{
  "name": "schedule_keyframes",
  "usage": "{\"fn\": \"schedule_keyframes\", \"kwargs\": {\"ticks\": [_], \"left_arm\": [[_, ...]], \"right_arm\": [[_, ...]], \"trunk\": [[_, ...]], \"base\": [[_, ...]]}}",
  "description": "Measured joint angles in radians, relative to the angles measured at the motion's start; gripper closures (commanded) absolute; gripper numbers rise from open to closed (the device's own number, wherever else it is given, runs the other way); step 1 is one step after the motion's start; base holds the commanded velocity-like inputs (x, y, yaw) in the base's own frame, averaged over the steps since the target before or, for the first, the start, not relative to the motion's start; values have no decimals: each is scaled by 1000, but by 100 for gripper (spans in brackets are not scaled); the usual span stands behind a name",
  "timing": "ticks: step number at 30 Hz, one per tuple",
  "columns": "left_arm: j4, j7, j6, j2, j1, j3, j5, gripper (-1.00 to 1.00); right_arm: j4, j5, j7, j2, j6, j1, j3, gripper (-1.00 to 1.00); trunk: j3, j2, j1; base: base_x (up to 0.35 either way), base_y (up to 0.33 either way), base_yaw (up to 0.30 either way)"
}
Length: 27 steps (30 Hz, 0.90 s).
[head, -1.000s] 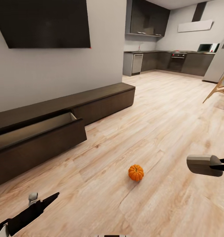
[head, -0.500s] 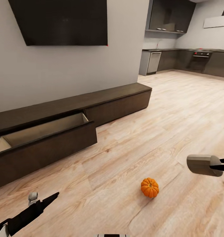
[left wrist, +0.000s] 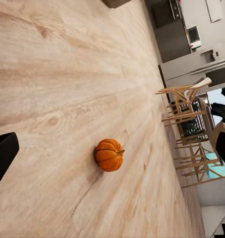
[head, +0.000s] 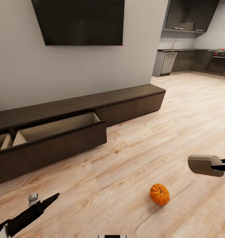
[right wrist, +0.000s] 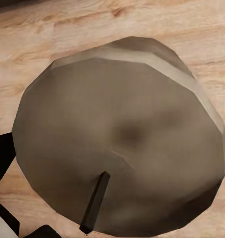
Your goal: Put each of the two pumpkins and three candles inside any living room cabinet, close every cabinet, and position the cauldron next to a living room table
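Orange pumpkin [head: 160,194]: one, alone on the floor [head: 152,145], near the right gripper [head: 224,164].
Candle [head: 203,165]: one, beige, clamped in the right gripper.
Left gripper [head: 48,201]: low, near the floor; opening cannot be told.
Cabinet [head: 76,122]: one long dark unit under the TV [head: 82,21].
Drawers: two pulled out, beige insides, nothing visible inside.
Room: wood floor, kitchen beyond.

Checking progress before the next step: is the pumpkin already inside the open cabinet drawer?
No, the pumpkin lies on the wooden floor, apart from the open drawer of the cabinet.

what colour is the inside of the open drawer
Pale beige inside the open drawer, best seen in the head view.
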Motion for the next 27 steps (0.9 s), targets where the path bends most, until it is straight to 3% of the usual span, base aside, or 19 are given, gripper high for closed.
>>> {"fn": "schedule_keyframes", "kwargs": {"ticks": [27], "left_arm": [[0, 8, 0, -2, 0, 0, 0, -100]], "right_arm": [[0, 1, 0, 0, 0, 0, 0, 100]], "trunk": [[0, 0, 0]], "base": [[0, 0, 292]]}}
